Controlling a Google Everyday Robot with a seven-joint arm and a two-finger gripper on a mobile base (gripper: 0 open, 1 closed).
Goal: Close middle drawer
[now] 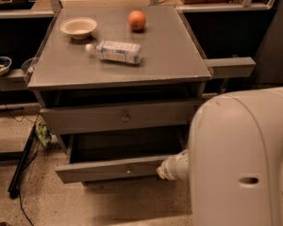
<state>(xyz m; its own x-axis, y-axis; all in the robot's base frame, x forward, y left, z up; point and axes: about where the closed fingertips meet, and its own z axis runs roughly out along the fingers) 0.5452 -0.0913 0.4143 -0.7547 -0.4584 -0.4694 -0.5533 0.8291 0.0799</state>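
Observation:
The middle drawer (99, 170) of the grey cabinet stands pulled out, its flat grey front with a small round knob (128, 169) well forward of the cabinet and its dark inside showing. The upper drawer (118, 117) above it sits nearly flush. The lowest drawer is hidden below the open one. My gripper (167, 168) is at the right end of the middle drawer's front panel, touching or very near it. Its white wrist comes out from behind my large white arm housing (240, 159).
On the cabinet top (174, 55) lie a white bowl (79, 27), an orange (137, 20) and a plastic bottle (115, 52) on its side. A grey ledge (228, 66) juts out at the right. A black stand and cables (21, 173) lie on the floor at the left.

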